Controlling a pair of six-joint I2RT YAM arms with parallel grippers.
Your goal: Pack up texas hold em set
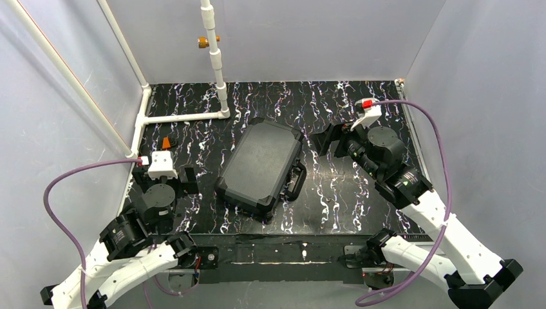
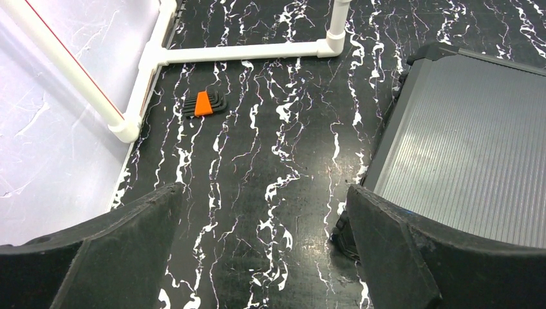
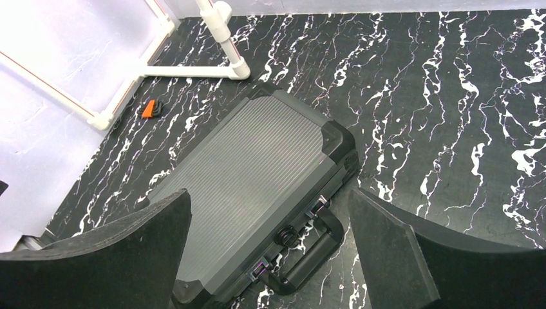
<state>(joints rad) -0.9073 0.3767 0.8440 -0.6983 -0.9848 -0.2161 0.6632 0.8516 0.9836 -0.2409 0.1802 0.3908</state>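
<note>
The texas hold em set shows as a black ribbed hard case [image 1: 259,164], lid shut, lying at a slant in the middle of the table with its handle [image 1: 297,182] toward the right. My left gripper [image 1: 187,180] hangs open left of the case, and only bare table lies between its fingers [image 2: 129,244]. The case's left edge [image 2: 463,154] lies just beyond the right finger. My right gripper [image 1: 327,140] is open above and to the right of the case [image 3: 251,180]. The handle [image 3: 309,254] lies below the gap between its fingers [image 3: 412,257].
A white PVC pipe frame [image 1: 187,117] runs along the left and back of the black marbled table [image 1: 335,187]. A small orange and black hex key set [image 1: 166,143] lies near the pipe at the left, [image 2: 203,103]. White walls close in the table on three sides.
</note>
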